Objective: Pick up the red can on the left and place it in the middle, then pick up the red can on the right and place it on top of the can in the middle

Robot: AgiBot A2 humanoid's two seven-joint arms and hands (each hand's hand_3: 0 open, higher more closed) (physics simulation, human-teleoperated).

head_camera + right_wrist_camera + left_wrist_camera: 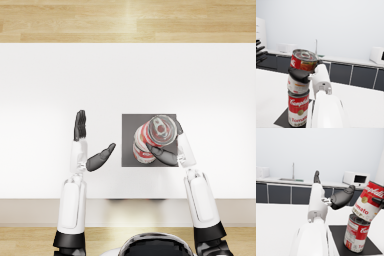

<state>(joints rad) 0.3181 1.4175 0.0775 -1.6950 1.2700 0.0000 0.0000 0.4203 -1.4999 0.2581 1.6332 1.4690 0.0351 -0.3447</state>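
A red-and-white soup can (142, 150) (357, 233) (298, 108) stands upright on the dark mat (129, 125) (338, 238) (283, 119) in the middle of the table. My right hand (167, 145) (301, 74) grips a second red can (159, 131) (368, 201) (302, 70), tilted, with its lower rim touching the top of the standing can. My left hand (87, 145) (339, 196) is open to the left of the mat, holding nothing.
The white table (128, 75) stretches wide around the mat, with wood floor beyond its far edge. Behind, a kitchen counter carries a sink tap (293, 170) and a white microwave (356, 179).
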